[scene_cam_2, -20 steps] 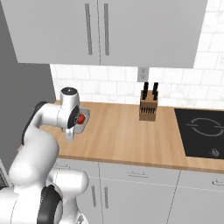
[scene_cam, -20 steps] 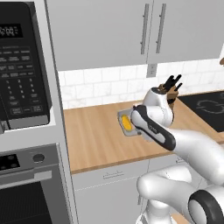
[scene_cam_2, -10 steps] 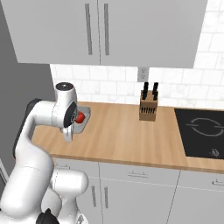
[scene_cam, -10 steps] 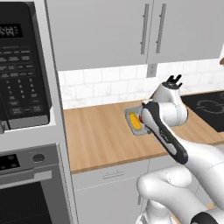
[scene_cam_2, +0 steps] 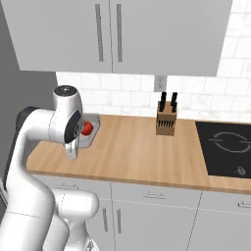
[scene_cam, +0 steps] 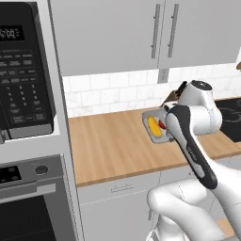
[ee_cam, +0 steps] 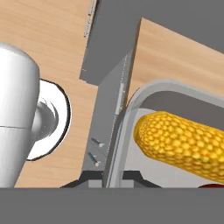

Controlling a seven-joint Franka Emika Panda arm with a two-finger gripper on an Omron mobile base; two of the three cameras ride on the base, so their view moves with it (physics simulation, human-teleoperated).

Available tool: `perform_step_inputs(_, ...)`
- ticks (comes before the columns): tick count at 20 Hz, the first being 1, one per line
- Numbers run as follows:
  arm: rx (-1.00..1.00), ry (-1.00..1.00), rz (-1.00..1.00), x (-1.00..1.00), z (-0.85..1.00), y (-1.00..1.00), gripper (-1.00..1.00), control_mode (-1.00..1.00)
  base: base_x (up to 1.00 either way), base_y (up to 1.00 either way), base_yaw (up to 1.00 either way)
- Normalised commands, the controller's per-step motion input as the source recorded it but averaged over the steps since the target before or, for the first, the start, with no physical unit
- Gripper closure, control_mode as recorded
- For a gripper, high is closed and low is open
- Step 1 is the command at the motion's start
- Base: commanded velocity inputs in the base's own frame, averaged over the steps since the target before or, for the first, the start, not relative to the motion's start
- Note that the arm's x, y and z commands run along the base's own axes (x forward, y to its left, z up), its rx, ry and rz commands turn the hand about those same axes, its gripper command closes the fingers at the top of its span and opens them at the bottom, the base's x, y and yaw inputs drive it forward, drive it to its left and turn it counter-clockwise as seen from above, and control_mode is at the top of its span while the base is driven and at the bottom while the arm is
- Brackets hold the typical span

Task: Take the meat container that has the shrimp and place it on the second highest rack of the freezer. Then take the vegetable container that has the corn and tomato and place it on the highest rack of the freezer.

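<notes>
on the wooden counter [scene_cam: 108, 141], or just above it, the vegetable container [scene_cam: 154, 128] sits level under the arm's wrist, with the corn [scene_cam: 154, 126] lying along it and the tomato [scene_cam_2: 87, 128] beside the cob. the gripper [ee_cam: 114, 177] is pinched narrow on the tray's near rim, which in the hand view runs straight down between the finger tips, so the hold looks like an edge grip meant to carry the tray flat and keep the loose food from rolling out. whether the tray has left the counter i cannot tell. the knife block [scene_cam_2: 166, 120] stands well apart near the cooktop [scene_cam_2: 228, 149]; my guess is the carry toward the freezer's top rack comes next
</notes>
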Motion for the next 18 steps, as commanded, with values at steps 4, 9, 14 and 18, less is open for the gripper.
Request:
perform_step_inputs(4, 0.0, 0.0, 0.0, -0.36, 0.41, -0.06, 1.0, -1.0, 0.0, 0.0, 0.0)
perform_step_inputs(9, 0.0, 0.0, 0.1, -0.37, 0.25, 0.0, 1.0, -1.0, 0.0, 0.0, 0.0)
perform_step_inputs(14, 0.0, 0.0, 0.12, -0.32, 0.1, 0.0, 1.0, -1.0, 0.0, 0.0, 0.0)
perform_step_inputs(18, 0.0, 0.0, 0.06, -0.34, 0.0, 0.03, 1.0, -1.0, 0.0, 0.0, 0.0)
